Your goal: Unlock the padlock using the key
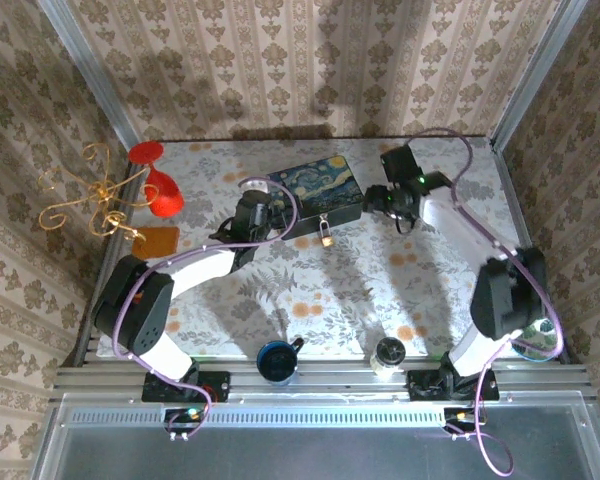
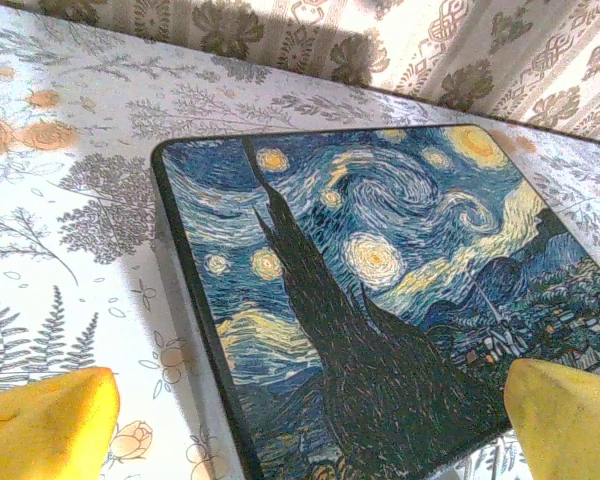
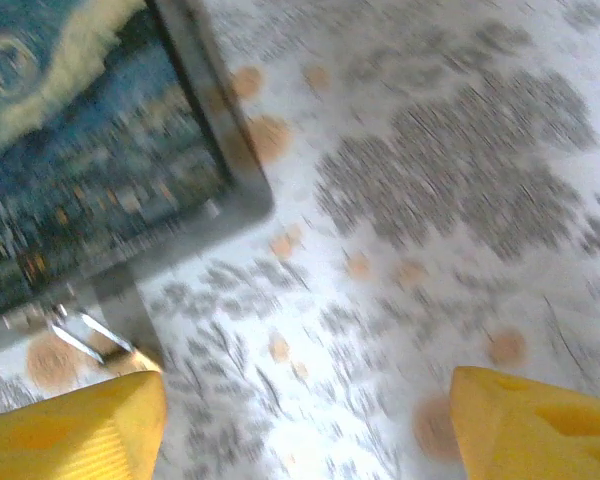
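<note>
The dark blue painted box (image 1: 316, 190) lies at the back middle of the table. The small brass padlock (image 1: 325, 236) hangs at its front edge. My left gripper (image 1: 265, 210) is at the box's left end; in the left wrist view the painted lid (image 2: 380, 270) lies under the open left gripper (image 2: 310, 430), nothing between its yellow fingers (image 2: 40, 425). My right gripper (image 1: 385, 205) hovers just right of the box, open over bare tablecloth (image 3: 305, 430). In that blurred view the padlock (image 3: 95, 338) shows beside the left finger, below the box corner (image 3: 230, 190). The key is out of view.
A red goblet (image 1: 160, 186) lies on its side at the back left, next to a gold wire ornament (image 1: 85, 195) and an orange square (image 1: 158, 240). A dark blue round pot (image 1: 277, 360) and a small jar (image 1: 388, 352) stand at the near edge. Patterned walls enclose the table.
</note>
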